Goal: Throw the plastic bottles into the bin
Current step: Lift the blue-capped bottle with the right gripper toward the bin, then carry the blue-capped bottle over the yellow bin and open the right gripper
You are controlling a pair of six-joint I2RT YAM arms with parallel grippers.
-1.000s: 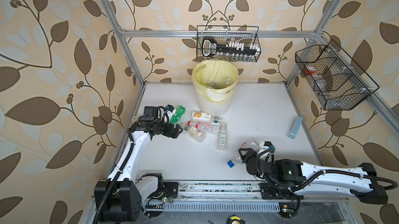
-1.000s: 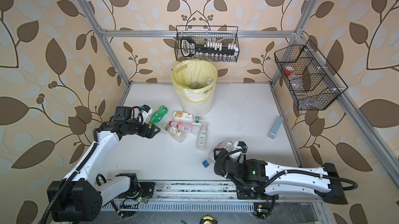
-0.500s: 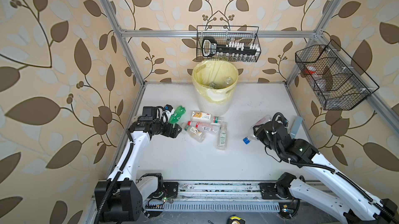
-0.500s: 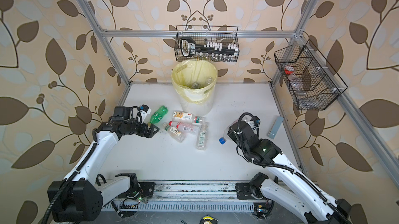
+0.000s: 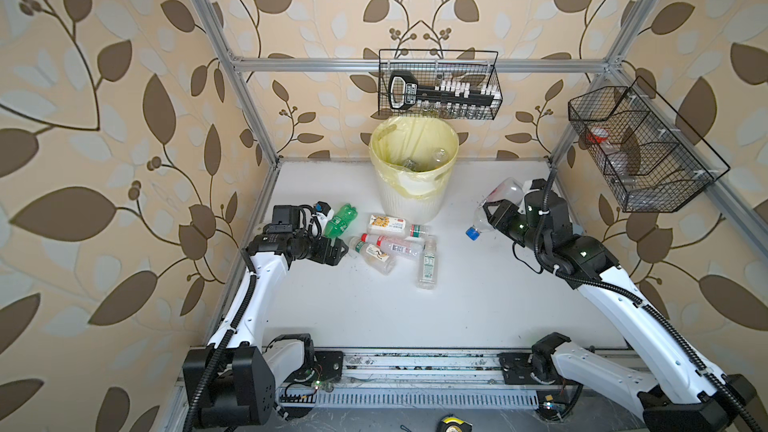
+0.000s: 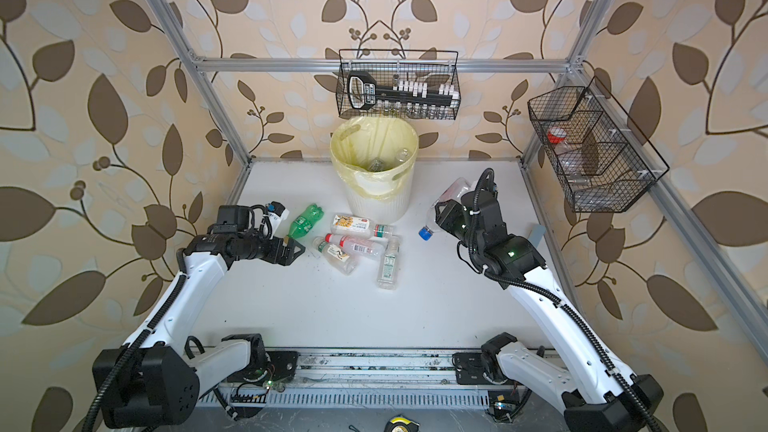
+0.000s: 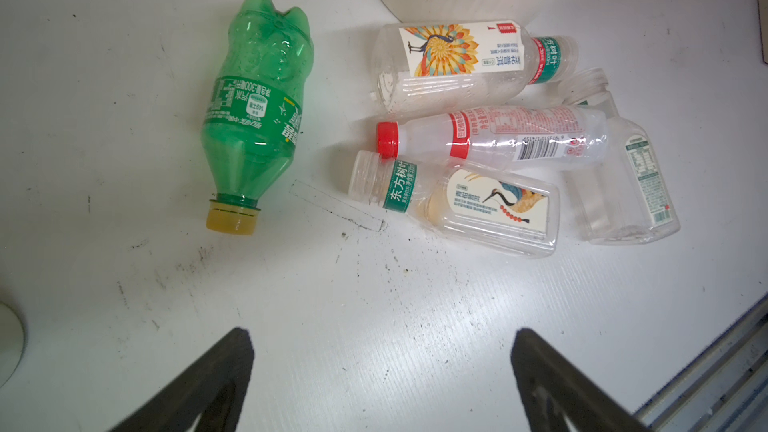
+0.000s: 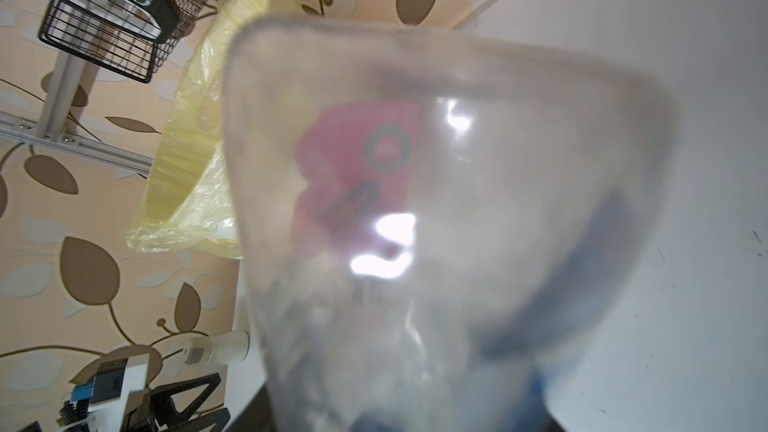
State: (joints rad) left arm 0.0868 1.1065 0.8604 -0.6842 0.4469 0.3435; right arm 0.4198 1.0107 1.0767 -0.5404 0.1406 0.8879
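Note:
The white ribbed bin (image 5: 415,201) with its yellow bag stands at the back centre, and two clear bottles lie inside it. Right of the bin and above the table, my right gripper (image 5: 496,214) is shut on a clear plastic bottle (image 5: 500,197) with a red label and a blue cap. That bottle (image 8: 436,201) fills the right wrist view, with the bin's bag (image 8: 195,159) behind it. My left gripper (image 5: 336,249) is open and empty (image 7: 380,336). Beyond it lie a green bottle (image 7: 257,118) and several clear plastic bottles (image 7: 498,138), also seen in a top view (image 5: 392,245).
A black wire basket (image 5: 438,84) with small vials hangs above the bin. A second wire basket (image 5: 636,151) hangs on the right wall. A blue-grey block (image 6: 537,233) lies by the right edge behind my right arm. A whitish jar (image 7: 10,338) stands beside my left gripper.
My right arm has lifted the blue-capped bottle from the table's front and carried it back and to the right, up beside the bin. The left arm has not moved.

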